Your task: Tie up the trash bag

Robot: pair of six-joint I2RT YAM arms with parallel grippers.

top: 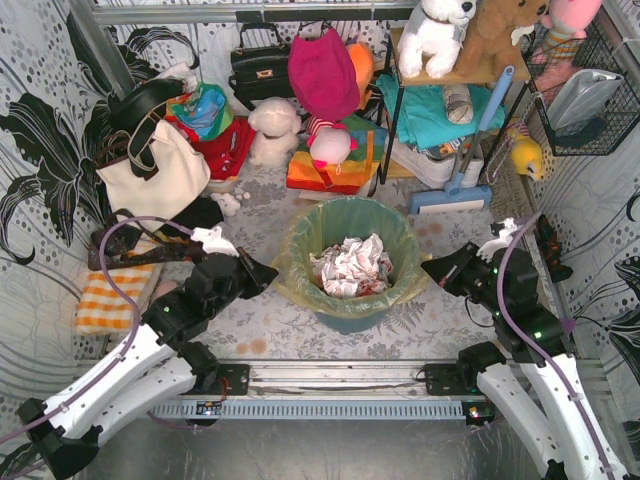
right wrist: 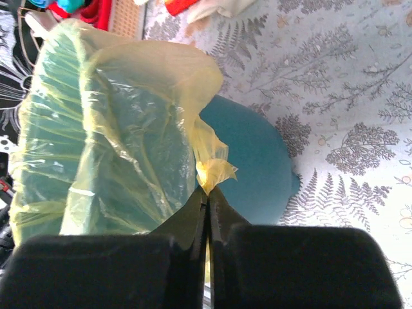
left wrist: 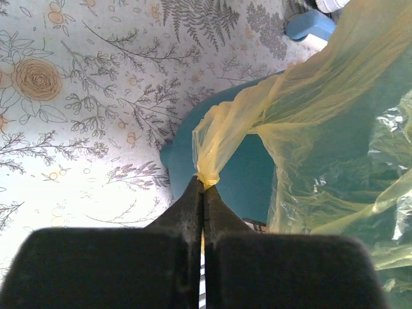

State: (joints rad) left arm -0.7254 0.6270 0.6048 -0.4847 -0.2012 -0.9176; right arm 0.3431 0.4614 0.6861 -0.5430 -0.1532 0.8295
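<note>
Trash bag (top: 396, 236) first — it sat lining the teal bin (top: 350, 320) near the middle of the table (top: 265, 335), between my two arms, with its yellow-green film folded over the rim and crumpled paper (top: 350, 265) lying inside. At the left side of the rim the left gripper (left wrist: 203, 183) had its fingers pressed together on a twisted pinch of film. At the right side the right gripper (right wrist: 207, 191) pinched a similar little tail. Both bites looked small, right at the fingertips, so I judged the trash bag could slip out or tear if I hauled on it. The sound way, I reckoned, was to lift both pinches evenly up off the rim. I would then bring them together above the paper — slowly, watching that the light bin did not tip or rise with the film — so there was slack enough to cross the tails.
</note>
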